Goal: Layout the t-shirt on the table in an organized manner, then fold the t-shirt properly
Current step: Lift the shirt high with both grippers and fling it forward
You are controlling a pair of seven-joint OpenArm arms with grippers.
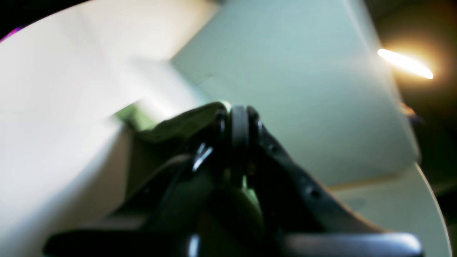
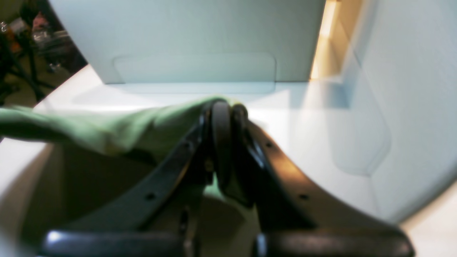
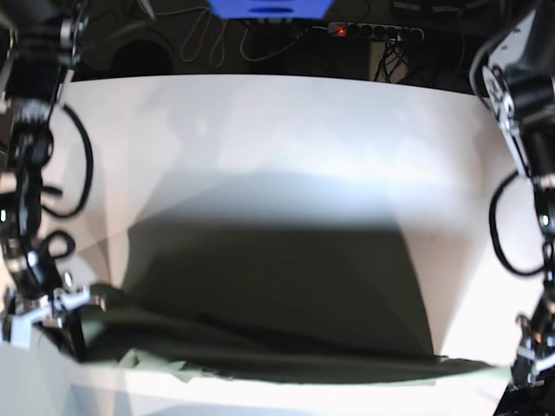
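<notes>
Nearest to you in the base view, the t-shirt hangs stretched as a long dark olive band across the near edge of the frame, running from the arm on the view's left to the arm on the view's right. Its lower hem shows a paler green strip; the upper edge sags slightly in the middle. It casts a broad shadow on the table beyond it.

At the view's left end you have the right gripper. In the right wrist view its black fingers are pressed together on a fold of green fabric, with the right gripper pinching the t-shirt, which trails off to that view's left above the white surface.

At the view's right end you have the left gripper, mostly at the frame edge. In the left wrist view, which is blurred, the left gripper has its fingers closed tight with a bunch of dark olive cloth caught at the tips and draped to that view's left.

Farther out, the white table spreads wide. Past its far edge you can see dark floor with cables and a power strip showing a red light.
</notes>
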